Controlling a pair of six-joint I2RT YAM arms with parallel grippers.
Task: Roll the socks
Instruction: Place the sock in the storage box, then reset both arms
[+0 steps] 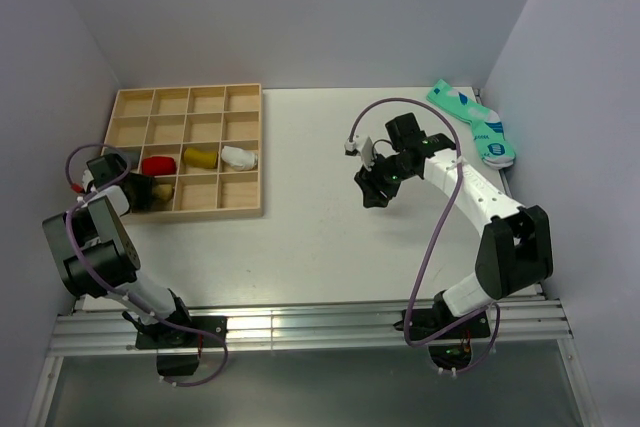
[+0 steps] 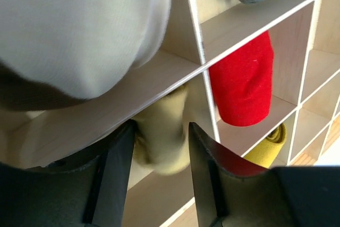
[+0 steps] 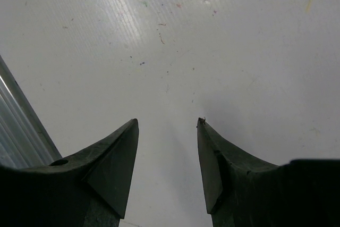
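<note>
Socks (image 1: 200,158): red, yellow and white rolls share one row of the tray (image 1: 185,88), at 10 o'clock on your table (image 1: 320,227).
Beige sock (image 2: 164,152): in the cell at 6 o'clock from the red roll.
Left gripper (image 2: 161,125): your fingers flank the Beige sock; they are opening, not clamped.
Right gripper (image 3: 167,123): jaws wide, over the table.
Teal socks (image 1: 468,119): flat, at 2 o'clock.
</note>
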